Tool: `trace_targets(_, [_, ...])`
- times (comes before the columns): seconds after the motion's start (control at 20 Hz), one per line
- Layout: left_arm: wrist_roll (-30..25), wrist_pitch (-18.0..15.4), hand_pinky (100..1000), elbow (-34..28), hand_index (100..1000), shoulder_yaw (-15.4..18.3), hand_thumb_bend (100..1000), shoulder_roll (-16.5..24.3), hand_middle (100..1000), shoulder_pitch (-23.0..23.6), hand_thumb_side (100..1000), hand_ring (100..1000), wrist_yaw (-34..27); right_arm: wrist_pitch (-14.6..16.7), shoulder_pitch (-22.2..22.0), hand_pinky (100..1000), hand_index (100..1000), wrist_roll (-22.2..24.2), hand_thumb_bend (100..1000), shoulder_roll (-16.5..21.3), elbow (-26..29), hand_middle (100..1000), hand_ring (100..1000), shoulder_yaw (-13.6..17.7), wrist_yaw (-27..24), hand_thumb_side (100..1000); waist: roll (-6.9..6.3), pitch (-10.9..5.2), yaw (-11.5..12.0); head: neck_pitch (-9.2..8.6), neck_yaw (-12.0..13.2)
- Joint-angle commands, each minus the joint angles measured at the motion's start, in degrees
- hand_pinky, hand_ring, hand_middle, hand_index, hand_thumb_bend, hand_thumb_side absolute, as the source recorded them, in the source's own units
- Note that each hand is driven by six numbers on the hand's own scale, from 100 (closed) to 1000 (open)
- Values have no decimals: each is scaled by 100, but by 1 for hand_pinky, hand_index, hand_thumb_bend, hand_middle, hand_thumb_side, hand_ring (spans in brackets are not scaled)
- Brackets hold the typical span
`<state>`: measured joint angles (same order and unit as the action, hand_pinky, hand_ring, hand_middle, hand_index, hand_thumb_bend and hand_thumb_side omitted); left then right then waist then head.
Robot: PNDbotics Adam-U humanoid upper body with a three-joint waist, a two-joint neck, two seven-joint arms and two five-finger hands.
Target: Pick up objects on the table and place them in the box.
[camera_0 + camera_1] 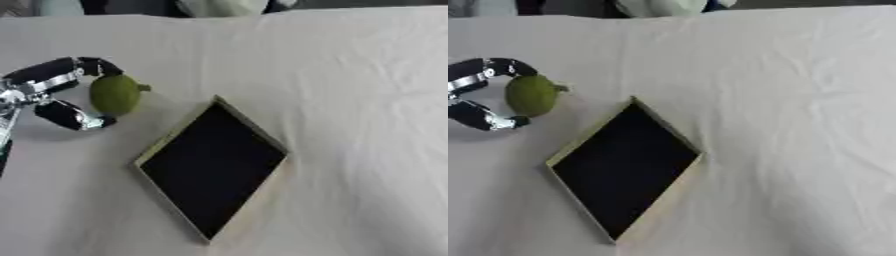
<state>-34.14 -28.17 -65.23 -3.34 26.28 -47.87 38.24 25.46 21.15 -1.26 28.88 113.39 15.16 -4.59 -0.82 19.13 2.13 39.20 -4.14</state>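
box beside left hand, fruit

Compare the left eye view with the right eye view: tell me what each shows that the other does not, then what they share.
Only the left eye view shows more of the left robot hand, with its silver wrist parts reaching the picture's edge. Only the right eye view shows more bare white cloth to the right of the box. Both show the green fruit between the curled fingers and thumb, left of the box, whose dark inside holds nothing. The right robot hand appears in neither.
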Motion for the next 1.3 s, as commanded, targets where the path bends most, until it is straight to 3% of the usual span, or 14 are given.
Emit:
trace_targets(0.05, [229, -93, 907, -111, 928, 105, 436, 84, 870, -132, 319, 911, 222, 6, 44, 844, 683, 23, 100, 94, 120, 460, 813, 54, -35, 280, 4, -96, 3, -62, 6])
trace_targets(0.55, [773, 12, 884, -360, 918, 276, 390, -66, 857, -375, 279, 898, 258, 6, 55, 846, 683, 74, 100, 79, 120, 458, 817, 27, -57, 293, 18, -74, -5, -105, 56])
trace_targets(1.3, [131, 217, 879, 387, 921, 388, 364, -173, 852, -428, 335, 892, 372, 13, 84, 847, 684, 113, 100, 62, 120, 458, 819, 19, -91, 301, 23, -33, -31, -151, 101])
